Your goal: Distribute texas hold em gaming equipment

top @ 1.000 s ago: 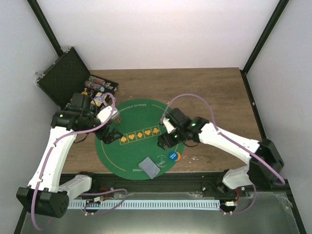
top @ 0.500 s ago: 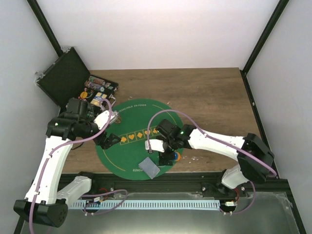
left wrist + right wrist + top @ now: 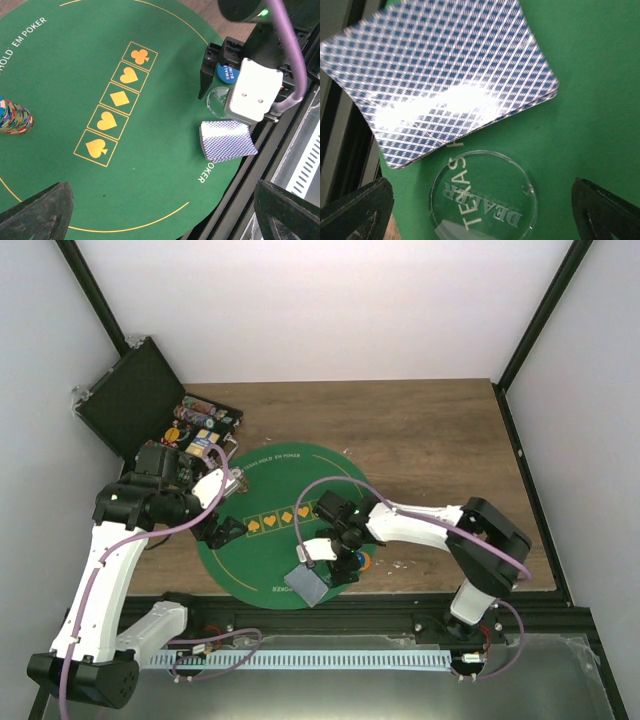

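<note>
Top camera overlooks the whole table [image 3: 420,430]; left wrist looks down on the mat [image 3: 65,75]; right wrist, perhaps tilted, sits close (all share the deck [image 3: 440,75]).

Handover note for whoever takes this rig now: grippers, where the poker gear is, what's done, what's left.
Left gripper: open, empty, over the mat's left side.
Right gripper: open, empty, above the card deck and clear dealer button at the mat's near edge.
Done: those, the blue small-blind disc and a chip stack are on the mat.
Remaining: deck undealt; more chips in the case.
</note>
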Controlling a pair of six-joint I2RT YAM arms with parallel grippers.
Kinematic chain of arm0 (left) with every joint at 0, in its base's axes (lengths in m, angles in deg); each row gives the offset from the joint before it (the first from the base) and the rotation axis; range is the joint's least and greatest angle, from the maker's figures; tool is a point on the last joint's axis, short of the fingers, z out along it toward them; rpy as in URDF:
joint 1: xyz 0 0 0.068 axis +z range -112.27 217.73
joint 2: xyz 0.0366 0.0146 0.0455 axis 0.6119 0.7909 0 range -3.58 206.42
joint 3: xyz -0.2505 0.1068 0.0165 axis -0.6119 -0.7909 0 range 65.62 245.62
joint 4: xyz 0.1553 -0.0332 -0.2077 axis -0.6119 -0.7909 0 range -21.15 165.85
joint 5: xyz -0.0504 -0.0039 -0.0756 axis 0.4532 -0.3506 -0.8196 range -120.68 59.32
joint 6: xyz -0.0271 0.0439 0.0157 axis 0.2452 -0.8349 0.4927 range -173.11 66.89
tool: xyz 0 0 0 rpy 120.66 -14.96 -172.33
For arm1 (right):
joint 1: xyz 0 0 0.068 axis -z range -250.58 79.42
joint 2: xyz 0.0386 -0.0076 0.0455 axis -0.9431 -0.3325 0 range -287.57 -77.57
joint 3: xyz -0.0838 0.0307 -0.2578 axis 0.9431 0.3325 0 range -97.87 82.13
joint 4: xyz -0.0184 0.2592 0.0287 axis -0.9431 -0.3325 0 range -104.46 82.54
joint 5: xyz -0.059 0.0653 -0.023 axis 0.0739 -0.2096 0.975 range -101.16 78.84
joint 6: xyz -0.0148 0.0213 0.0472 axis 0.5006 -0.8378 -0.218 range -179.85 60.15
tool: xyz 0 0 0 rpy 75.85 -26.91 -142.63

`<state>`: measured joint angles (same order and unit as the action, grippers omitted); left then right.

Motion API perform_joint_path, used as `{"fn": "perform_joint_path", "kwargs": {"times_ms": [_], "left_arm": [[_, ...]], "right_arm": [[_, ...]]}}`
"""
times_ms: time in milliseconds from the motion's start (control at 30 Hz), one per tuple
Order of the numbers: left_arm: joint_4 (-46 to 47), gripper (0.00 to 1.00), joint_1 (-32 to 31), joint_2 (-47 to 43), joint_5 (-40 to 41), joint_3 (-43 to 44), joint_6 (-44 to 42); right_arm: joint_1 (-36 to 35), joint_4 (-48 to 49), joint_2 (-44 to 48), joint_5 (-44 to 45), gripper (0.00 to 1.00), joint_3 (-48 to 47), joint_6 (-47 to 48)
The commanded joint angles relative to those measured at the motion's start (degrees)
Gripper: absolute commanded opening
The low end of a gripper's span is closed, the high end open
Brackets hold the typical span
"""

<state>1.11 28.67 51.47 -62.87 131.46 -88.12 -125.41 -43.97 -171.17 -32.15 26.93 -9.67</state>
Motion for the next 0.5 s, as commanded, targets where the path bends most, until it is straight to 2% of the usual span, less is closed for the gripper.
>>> {"fn": "perform_joint_path", "kwargs": {"times_ms": [0,267,400,467], "left_arm": [[-1.2,1.0,-0.2,-0.2,-0.7,0.6,-1.2],[-2.4,0.99,-0.3,-0.3,-0.7,1.8,-2.1],[-3.9,1.0,-0.2,-0.3,-0.7,3.0,-3.7],[-4.5,1.0,-0.2,-0.3,-0.5,3.6,-4.3]], "right_arm": [[0.2,0.2,-3.7,1.6,0.97,-1.1,1.4],[0.0,2.1,-3.7,5.2,0.9,0.4,0.8],[-1.0,6.3,-2.6,11.2,0.76,3.4,1.1],[-1.2,7.0,-1.6,12.0,0.74,4.1,1.4]]}}
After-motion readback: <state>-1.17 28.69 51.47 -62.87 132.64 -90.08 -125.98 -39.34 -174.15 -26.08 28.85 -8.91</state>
